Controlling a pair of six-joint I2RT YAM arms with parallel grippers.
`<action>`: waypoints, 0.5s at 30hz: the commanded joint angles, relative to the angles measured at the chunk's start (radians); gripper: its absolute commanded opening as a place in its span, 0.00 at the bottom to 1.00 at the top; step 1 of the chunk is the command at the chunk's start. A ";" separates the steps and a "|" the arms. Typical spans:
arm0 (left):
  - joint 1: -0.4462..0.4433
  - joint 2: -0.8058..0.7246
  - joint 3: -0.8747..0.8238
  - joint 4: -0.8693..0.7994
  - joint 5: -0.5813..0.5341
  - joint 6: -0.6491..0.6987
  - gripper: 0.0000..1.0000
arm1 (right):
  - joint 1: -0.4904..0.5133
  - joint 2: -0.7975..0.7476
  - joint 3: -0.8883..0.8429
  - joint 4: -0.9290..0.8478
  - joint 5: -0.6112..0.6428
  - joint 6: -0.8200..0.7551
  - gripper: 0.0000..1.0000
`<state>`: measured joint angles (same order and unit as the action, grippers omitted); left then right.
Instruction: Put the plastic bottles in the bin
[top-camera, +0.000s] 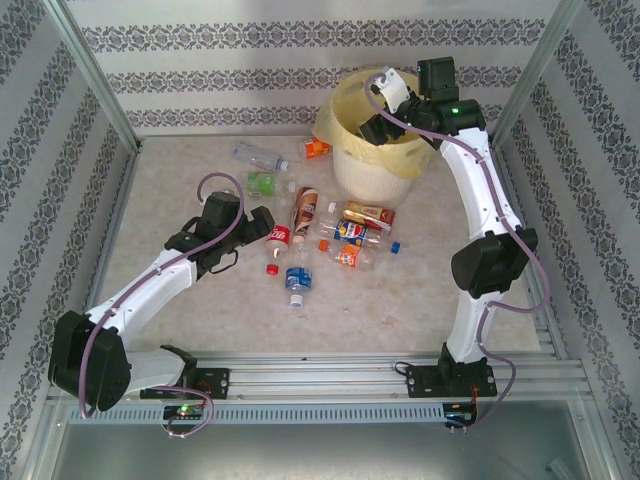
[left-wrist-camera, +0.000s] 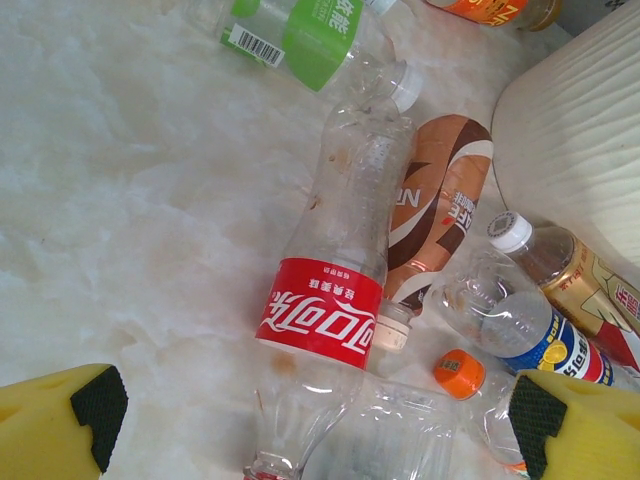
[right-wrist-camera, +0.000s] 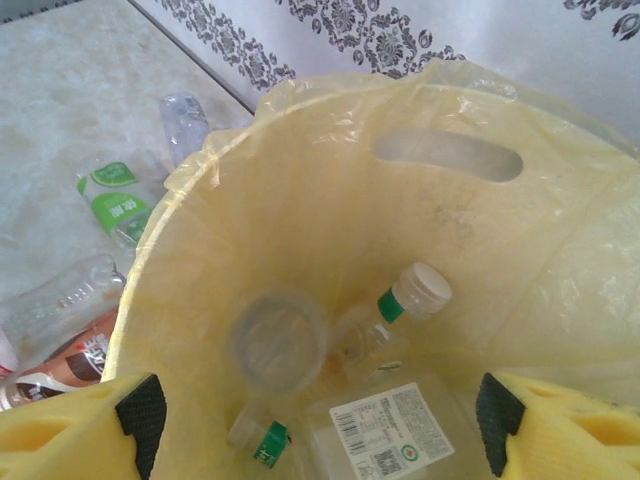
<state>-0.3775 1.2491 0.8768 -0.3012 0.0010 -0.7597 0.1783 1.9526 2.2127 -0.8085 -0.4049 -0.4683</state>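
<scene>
Several plastic bottles (top-camera: 345, 235) lie scattered on the table in front of the bin (top-camera: 370, 175), a white bucket lined with a yellow bag. My left gripper (top-camera: 262, 225) hangs open over a clear red-labelled bottle (left-wrist-camera: 322, 310), whose lower end lies between the fingers (left-wrist-camera: 100, 405) without touching them. Beside it lie a brown-labelled bottle (left-wrist-camera: 440, 200) and a blue-labelled bottle (left-wrist-camera: 530, 335). My right gripper (right-wrist-camera: 312, 420) is open above the bin's mouth (right-wrist-camera: 450, 90), holding nothing. Inside lie a white-capped bottle (right-wrist-camera: 410, 300), a white-labelled bottle (right-wrist-camera: 390, 435) and a blurred clear bottle (right-wrist-camera: 278, 340).
A green-labelled bottle (left-wrist-camera: 310, 30) and an orange one (top-camera: 316, 149) lie left of the bin, with a clear one (top-camera: 255, 154) further left. Red and blue (top-camera: 396, 246) caps sit on bottles on the table. Patterned walls enclose three sides; a metal rail (top-camera: 320, 375) runs along the near edge.
</scene>
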 joint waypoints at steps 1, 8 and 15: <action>0.008 0.012 0.024 -0.011 0.015 0.023 0.99 | -0.007 -0.045 -0.020 0.056 -0.048 0.040 0.86; 0.009 0.063 0.033 -0.007 0.063 0.052 1.00 | -0.004 -0.170 -0.174 0.255 -0.012 0.223 0.98; 0.008 0.139 0.077 -0.058 0.083 0.131 1.00 | 0.007 -0.342 -0.427 0.488 0.075 0.526 0.98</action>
<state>-0.3775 1.3655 0.9081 -0.3115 0.0723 -0.6884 0.1791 1.6787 1.8614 -0.4622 -0.3748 -0.1165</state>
